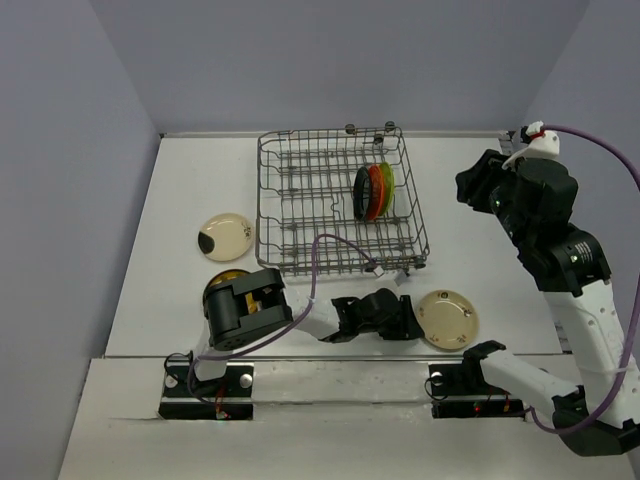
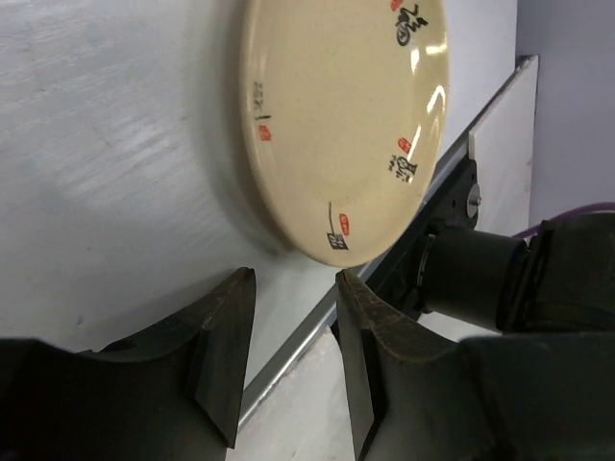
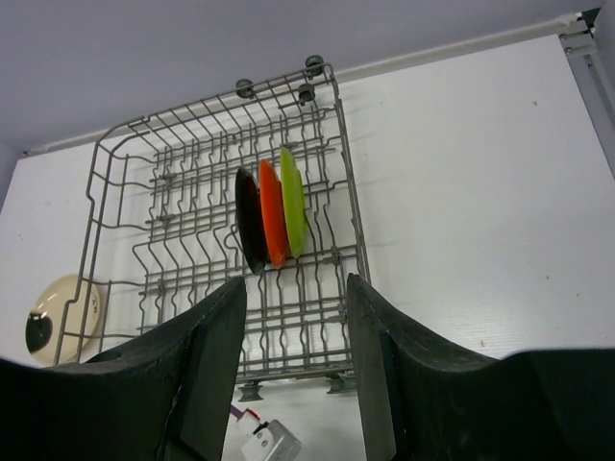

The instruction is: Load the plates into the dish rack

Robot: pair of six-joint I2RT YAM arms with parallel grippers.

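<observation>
The grey wire dish rack [image 1: 300, 175] stands mid-table with the black [image 1: 361, 193], orange-red [image 1: 375, 191] and lime green [image 1: 386, 187] plates upright in its right side; they also show in the right wrist view [image 3: 274, 221]. The beige plate [image 1: 447, 319] lies flat at the front right. My left gripper [image 1: 412, 319] is open just left of it, the jaws level with its rim [image 2: 336, 125]. The cream plate with a black patch [image 1: 224, 237] lies left of the rack. The dark yellow plate [image 1: 214, 283] is mostly hidden under my left arm. My right gripper [image 1: 468, 188] is open and empty, raised right of the rack.
The table's front edge strip [image 2: 317, 327] runs close in front of the beige plate. A purple cable runs along my left arm to the white camera mount on its wrist. Grey walls close in the table on three sides.
</observation>
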